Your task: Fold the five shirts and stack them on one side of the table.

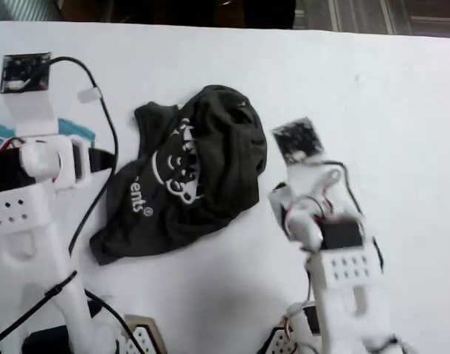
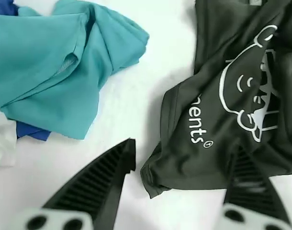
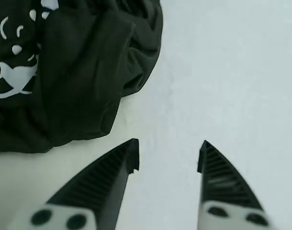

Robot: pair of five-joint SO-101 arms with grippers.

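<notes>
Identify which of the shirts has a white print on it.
The dark shirt, crumpled in a heap, has the white cartoon print; the teal shirt and the blue cloth under it look plain.

1. Black shirt (image 1: 188, 177): one line of white lettering (image 2: 199, 125) runs across the fabric. Only its tail end lies exposed and the start is lost in a fold, so the word cannot be made out whole. A small circled mark closes the line.
2. Same shirt: a white outline drawing (image 2: 249, 91) of cartoon figures sits just beside the lettering, partly creased.
3. White tag (image 1: 88, 94) on the black cable (image 1: 107, 140): too small to read.
</notes>
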